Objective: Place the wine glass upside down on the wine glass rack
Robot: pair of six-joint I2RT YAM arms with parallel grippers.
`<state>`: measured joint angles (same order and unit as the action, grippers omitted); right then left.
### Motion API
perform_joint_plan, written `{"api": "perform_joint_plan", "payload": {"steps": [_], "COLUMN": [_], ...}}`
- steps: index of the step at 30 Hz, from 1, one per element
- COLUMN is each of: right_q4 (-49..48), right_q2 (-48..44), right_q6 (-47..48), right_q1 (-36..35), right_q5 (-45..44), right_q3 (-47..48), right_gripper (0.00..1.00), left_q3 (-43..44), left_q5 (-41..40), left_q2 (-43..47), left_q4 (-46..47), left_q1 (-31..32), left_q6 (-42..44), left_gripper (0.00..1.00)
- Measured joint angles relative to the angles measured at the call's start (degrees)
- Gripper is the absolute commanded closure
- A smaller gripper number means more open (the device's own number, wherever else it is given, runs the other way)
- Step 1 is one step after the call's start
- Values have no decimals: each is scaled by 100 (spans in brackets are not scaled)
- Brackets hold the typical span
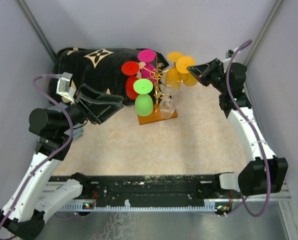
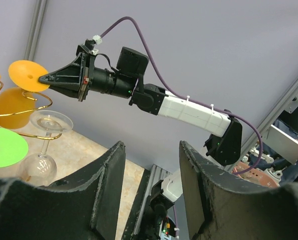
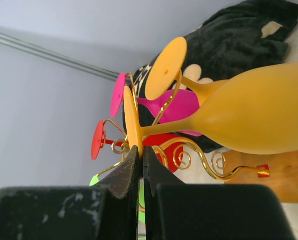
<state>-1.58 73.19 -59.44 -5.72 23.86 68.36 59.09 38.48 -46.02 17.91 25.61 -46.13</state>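
The wine glass rack is a gold wire tree on an orange-brown wooden base at the table's middle back. Red, magenta, green, clear and orange glasses hang on it upside down. My right gripper is shut on the round foot of another orange wine glass, pinching the foot's edge beside a curled rack arm. My left gripper is open and empty, left of the rack; between its jaws only the far arm shows.
A black patterned cloth lies at the back left, behind the rack. Grey walls close in the back and both sides. The right arm stretches across the left wrist view. A black rail runs along the near edge.
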Motion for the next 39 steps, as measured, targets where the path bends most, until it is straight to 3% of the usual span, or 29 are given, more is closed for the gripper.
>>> {"api": "perform_joint_plan", "payload": {"steps": [16,39], "right_q4": [-173,588], "right_q2": [243,352], "right_q6": [-168,-68], "right_q1": [0,2], "right_q5": [778,994], "right_q3": [238,682], "right_gripper": [100,100], "left_q3": [0,-52], "left_q5": [-13,-9], "left_q2": [-48,-55], "left_q4": [7,76], "left_q1": [0,0], "left_q6": [-7,-55], "left_gripper": [47,47]}}
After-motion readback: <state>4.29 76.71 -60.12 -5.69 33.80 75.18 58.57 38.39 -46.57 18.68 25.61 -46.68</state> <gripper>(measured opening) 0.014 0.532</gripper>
